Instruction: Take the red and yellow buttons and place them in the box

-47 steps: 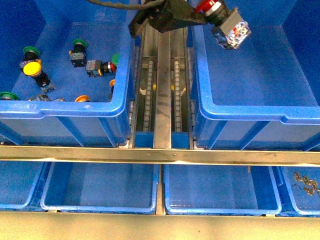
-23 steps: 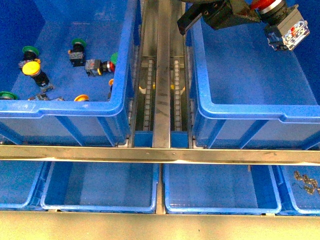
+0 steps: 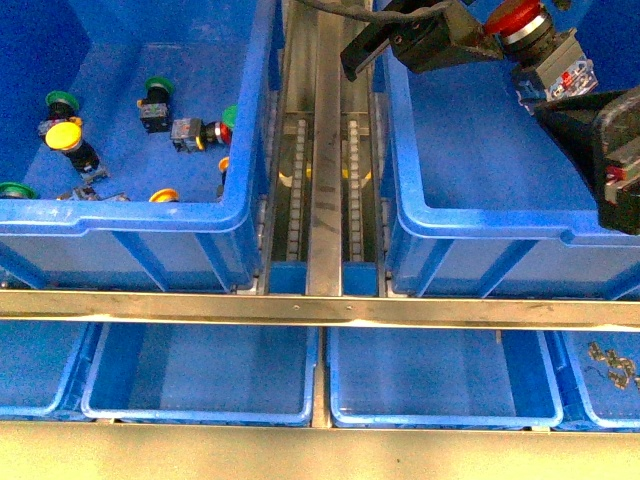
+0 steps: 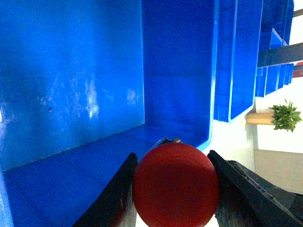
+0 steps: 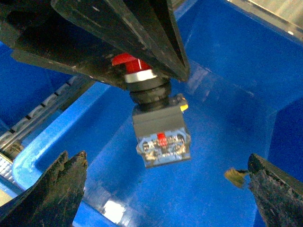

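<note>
My left gripper is shut on a red button and holds it above the large blue box at the right. The red cap fills the space between the jaws in the left wrist view. The button's silver-and-black body hangs below the jaws in the right wrist view. My right gripper is open and empty, just right of the held button, over the box. Yellow buttons and an orange one lie among green-capped switches in the left bin.
A metal roller track runs between the two large bins. A steel rail crosses the front. Shallow blue trays sit below it; the far right one holds small metal parts.
The left gripper carried the red button rightward over the box, then drew back slightly left. The right gripper came into the front view at the right edge.
</note>
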Controlling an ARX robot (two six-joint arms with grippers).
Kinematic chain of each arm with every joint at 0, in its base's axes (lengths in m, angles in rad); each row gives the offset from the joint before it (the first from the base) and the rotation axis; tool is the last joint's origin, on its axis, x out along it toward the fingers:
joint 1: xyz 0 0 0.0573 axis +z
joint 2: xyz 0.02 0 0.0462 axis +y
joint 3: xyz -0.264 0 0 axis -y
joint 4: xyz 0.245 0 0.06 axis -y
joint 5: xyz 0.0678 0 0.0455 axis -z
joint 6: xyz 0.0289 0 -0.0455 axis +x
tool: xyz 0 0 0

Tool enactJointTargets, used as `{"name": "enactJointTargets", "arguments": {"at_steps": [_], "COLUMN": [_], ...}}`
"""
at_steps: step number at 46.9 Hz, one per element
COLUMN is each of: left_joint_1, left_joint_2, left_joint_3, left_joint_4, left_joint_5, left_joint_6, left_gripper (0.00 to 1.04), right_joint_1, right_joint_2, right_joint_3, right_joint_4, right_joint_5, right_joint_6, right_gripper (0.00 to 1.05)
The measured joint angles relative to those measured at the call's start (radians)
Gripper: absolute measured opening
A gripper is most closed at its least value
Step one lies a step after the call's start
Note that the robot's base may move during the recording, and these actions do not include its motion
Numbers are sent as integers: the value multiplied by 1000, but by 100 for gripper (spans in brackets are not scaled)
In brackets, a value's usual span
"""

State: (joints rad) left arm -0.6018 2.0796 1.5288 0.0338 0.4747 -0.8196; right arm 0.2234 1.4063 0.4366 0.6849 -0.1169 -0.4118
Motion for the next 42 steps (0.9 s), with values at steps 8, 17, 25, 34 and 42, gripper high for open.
{"name": "enactJointTargets", "arguments": {"at_steps": [8,17,25,34,42], "left_joint_1": [0,0,6,13,19], "left_joint_2": [-1,-4,-6,-6,-6], "left_joint_3": [-11,-11,-11,-11,-11], "left_joint_4": [0,0,0,0,0], "left_joint_5": [0,2,-12,-16,-24], "left_joint_6": [3,11,11,11,11], "left_gripper": [35,35,34,34,34], "right_joint_1": [28,45,45,41,30], "right_joint_2": [82,189,251,284,299], "right_joint_3": [43,107,156,186,201], "right_joint_4": [29,81,95,111,106], "right_joint_5": [-8,10,15,15,10], "right_joint_6": [-57,-83,-102,-121,-136], "right_gripper": [99,99,99,97,66]}}
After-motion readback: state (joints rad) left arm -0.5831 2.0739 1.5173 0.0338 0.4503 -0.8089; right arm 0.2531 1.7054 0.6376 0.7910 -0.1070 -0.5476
